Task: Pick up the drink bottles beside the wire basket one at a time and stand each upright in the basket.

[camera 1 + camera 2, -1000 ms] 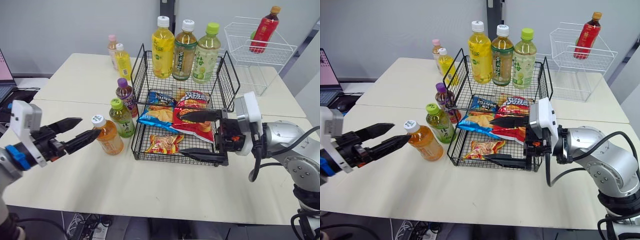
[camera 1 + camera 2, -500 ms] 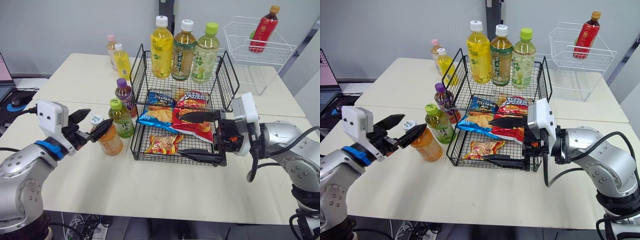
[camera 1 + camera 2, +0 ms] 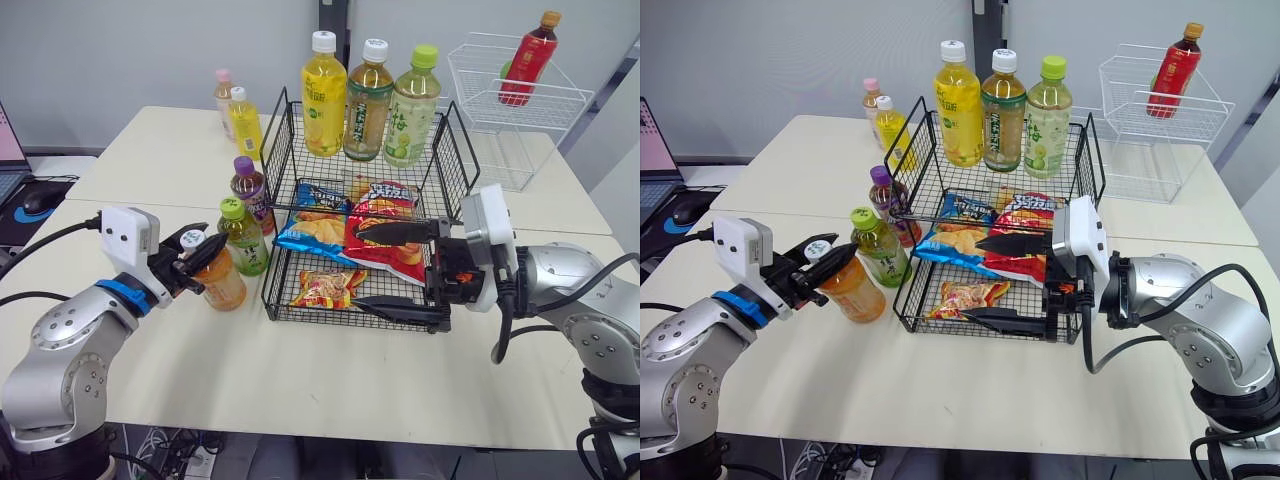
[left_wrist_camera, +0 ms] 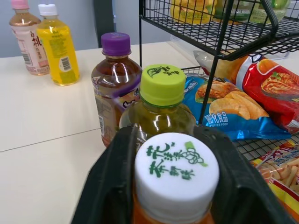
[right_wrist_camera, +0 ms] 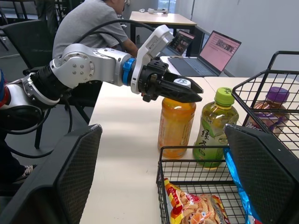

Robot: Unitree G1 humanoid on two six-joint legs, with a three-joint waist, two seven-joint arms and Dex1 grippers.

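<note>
An orange drink bottle (image 3: 219, 278) with a white cap (image 4: 176, 173) stands on the table left of the black wire basket (image 3: 274, 150). My left gripper (image 3: 205, 244) is shut on its cap, one finger (image 4: 106, 186) on each side. A green-capped bottle (image 3: 243, 238) and a purple-capped bottle (image 3: 250, 188) stand just behind it, beside the basket. A small yellow bottle (image 3: 245, 120) and a pink one (image 3: 224, 93) stand farther back. My right gripper (image 3: 396, 270) is open at the front of the basket's lower shelf, over the snack bags, holding nothing.
Three tall bottles (image 3: 367, 95) stand upright on the basket's upper shelf; snack bags (image 3: 380, 225) lie below. A white wire basket (image 3: 500, 110) with a red bottle (image 3: 526, 58) sits at the back right. A laptop and mouse (image 3: 40, 198) are far left. A person (image 5: 88, 21) sits beyond.
My left arm has swung in toward the orange bottle and its fingers have closed from wide open onto the cap. The right gripper has stayed put.
</note>
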